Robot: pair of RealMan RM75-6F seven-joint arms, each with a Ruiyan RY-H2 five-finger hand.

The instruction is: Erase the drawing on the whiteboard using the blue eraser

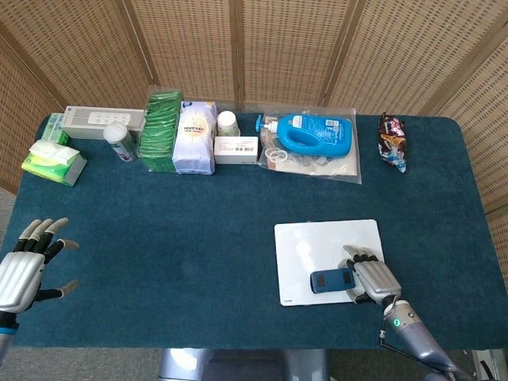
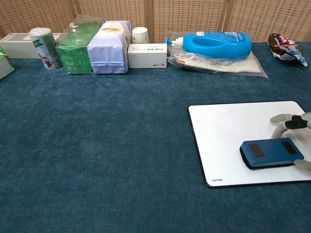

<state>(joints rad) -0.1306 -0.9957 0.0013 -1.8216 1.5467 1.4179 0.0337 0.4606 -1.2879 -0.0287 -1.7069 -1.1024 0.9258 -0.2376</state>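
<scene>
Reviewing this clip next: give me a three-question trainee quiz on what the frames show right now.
1. True or false: the right hand holds the blue eraser on the whiteboard.
2. The left hand is: A) holding the blue bottle, B) open, holding nothing, C) pressing on the whiteboard.
3. Fill in: on the board, the eraser sits nearest the ____ edge, as the chest view shows.

Key: 1 true; 2 B; 3 front (robot-side).
</scene>
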